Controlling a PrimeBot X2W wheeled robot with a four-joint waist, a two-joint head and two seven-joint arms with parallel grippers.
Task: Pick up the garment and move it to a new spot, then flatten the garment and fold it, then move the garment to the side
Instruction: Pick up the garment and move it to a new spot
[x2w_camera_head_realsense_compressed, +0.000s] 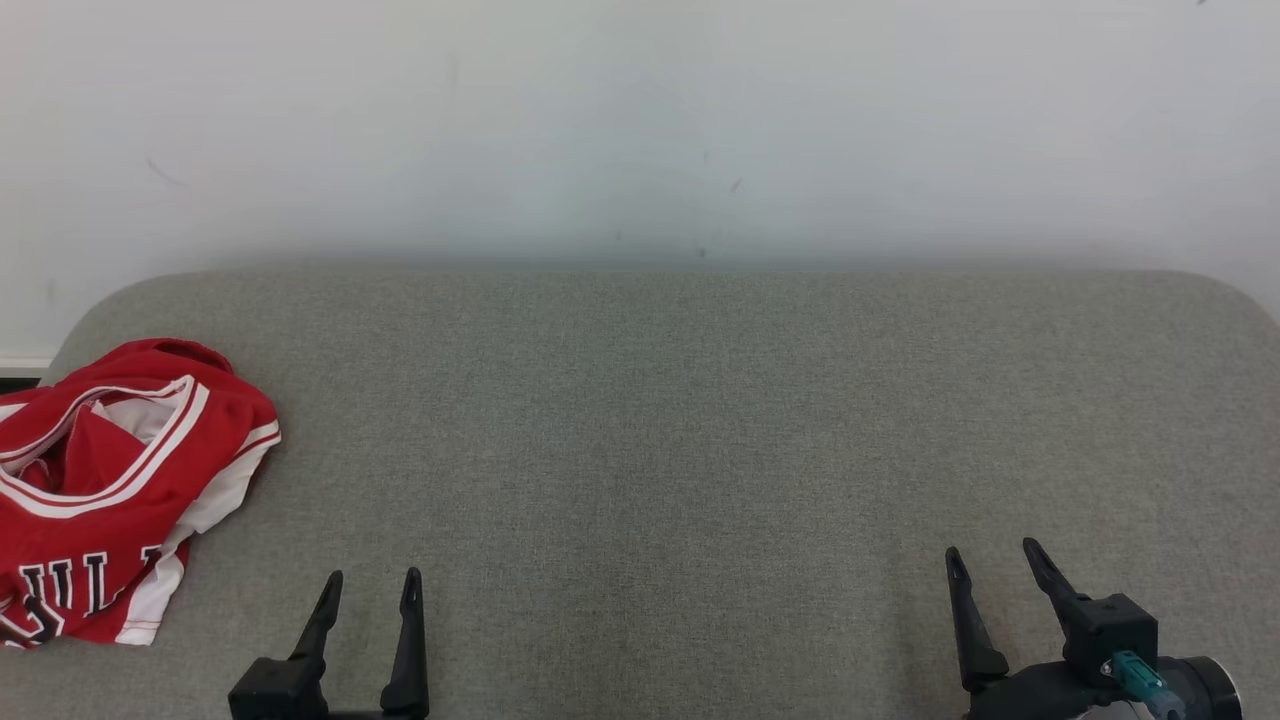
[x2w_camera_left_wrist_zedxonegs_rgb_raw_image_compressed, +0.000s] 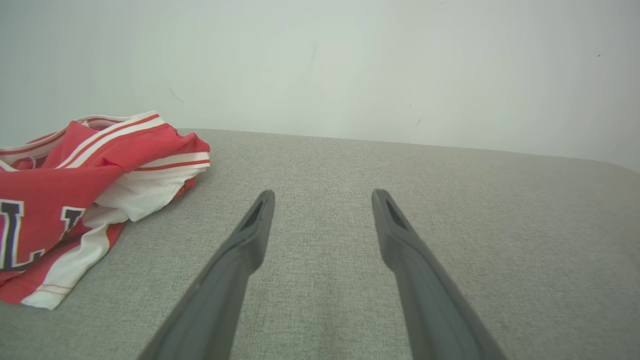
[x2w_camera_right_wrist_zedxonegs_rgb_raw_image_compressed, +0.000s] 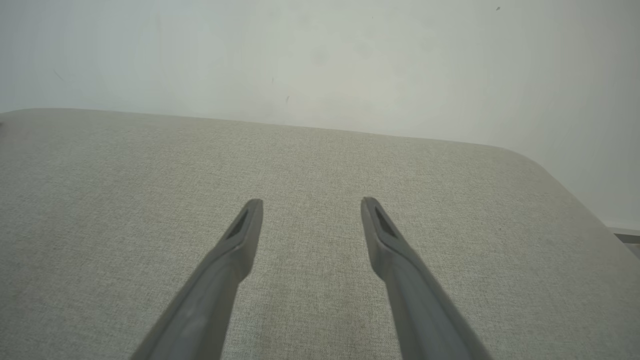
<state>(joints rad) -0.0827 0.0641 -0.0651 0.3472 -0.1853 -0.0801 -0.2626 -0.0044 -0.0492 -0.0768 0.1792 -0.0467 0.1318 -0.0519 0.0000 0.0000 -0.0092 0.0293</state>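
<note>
A crumpled red basketball jersey (x2w_camera_head_realsense_compressed: 110, 480) lies untouched at the fabric tabletop's (x2w_camera_head_realsense_compressed: 700, 420) left edge. The left gripper (x2w_camera_head_realsense_compressed: 373, 575) and right gripper (x2w_camera_head_realsense_compressed: 991, 547) sit at the near edge, jaws open and empty, apparently poised for the pickup.

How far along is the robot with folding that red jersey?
Nothing looks done: the red jersey lies crumpled at the left edge of the grey cushion, not flattened or folded. Nothing is in hand: the left gripper and right gripper are open, apart from it. Picking up, flattening, folding and moving aside all remain.
</note>
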